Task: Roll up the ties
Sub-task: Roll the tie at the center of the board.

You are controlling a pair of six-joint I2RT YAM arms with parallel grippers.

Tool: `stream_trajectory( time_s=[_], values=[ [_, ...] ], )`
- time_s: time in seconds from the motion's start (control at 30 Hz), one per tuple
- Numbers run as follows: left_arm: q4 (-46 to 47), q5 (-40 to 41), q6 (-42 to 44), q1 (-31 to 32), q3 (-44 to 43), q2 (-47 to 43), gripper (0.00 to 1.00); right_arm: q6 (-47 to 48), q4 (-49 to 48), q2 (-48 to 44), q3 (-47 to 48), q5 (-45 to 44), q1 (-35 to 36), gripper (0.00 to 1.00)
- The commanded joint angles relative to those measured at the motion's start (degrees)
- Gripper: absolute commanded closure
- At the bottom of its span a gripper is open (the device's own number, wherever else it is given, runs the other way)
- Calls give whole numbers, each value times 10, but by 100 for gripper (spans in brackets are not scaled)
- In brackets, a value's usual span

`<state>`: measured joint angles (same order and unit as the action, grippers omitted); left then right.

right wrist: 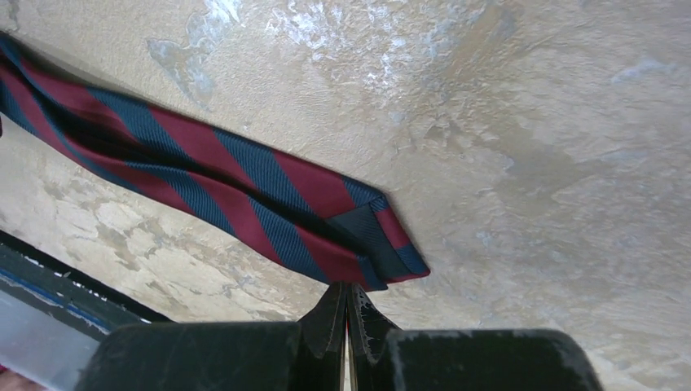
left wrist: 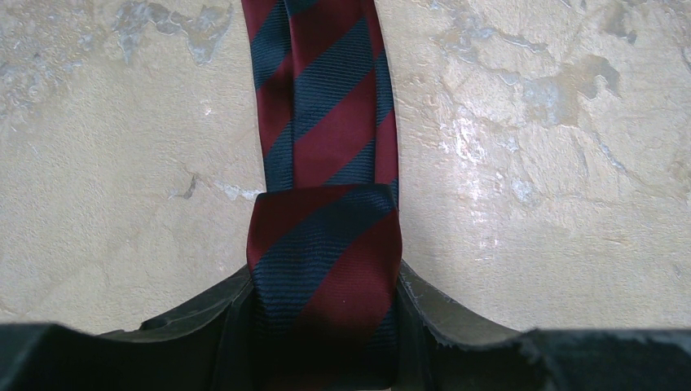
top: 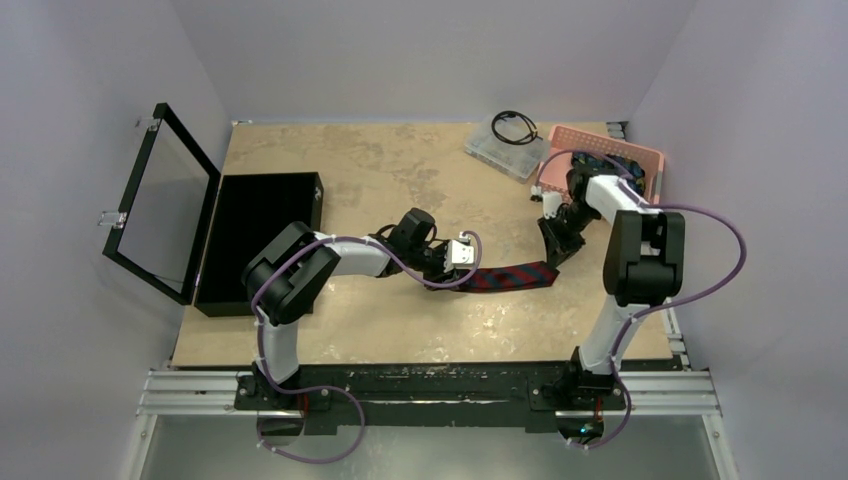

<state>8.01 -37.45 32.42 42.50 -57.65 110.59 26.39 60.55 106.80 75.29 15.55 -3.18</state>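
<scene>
A maroon tie with navy diagonal stripes point(top: 512, 277) lies flat on the tan table between my two grippers. My left gripper point(top: 468, 260) is shut on its rolled-over end, and the left wrist view shows that fold point(left wrist: 324, 252) wedged between both fingers point(left wrist: 440, 314) while the rest of the tie runs away from them. My right gripper point(top: 556, 244) sits at the other end. In the right wrist view its jaws point(right wrist: 349, 287) are pressed together on the edge of the tie's doubled end point(right wrist: 358, 236). Dark blue cloth point(top: 612, 160) lies in the pink basket, partly hidden by the right arm.
An open black case point(top: 260, 240) with its lid point(top: 165, 200) raised stands at the left. A clear plastic box point(top: 500, 150) carrying a black coiled cable point(top: 515, 127) sits at the back. The pink basket point(top: 645, 155) is at the back right. Purple cables loop off both arms.
</scene>
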Motion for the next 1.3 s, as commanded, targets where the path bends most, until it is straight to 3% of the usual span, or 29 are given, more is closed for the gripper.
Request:
stream_trajectory(
  time_s=[0.0, 0.2, 0.33, 0.63, 0.7, 0.83, 1.27],
  values=[
    [-106, 52, 23, -5, 20, 30, 96, 2, -2, 14, -2, 34, -1, 97],
    [-108, 51, 23, -4, 18, 33, 97, -11, -18, 29, 5, 28, -1, 70],
    [-109, 51, 23, -4, 17, 32, 97, -4, -26, 37, -15, 24, -1, 64],
    [-120, 32, 49, 1, 20, 23, 98, 4, -67, 23, -106, -50, -7, 70],
    [-122, 29, 65, 6, 23, 17, 98, 5, -61, 9, -122, -56, -10, 76],
    [-128, 26, 74, 13, 18, 18, 98, 6, -68, -12, -140, -61, -11, 99],
    [-126, 35, 51, 13, 18, 25, 98, 5, -6, -25, -1, -35, -10, 100]
  ],
)
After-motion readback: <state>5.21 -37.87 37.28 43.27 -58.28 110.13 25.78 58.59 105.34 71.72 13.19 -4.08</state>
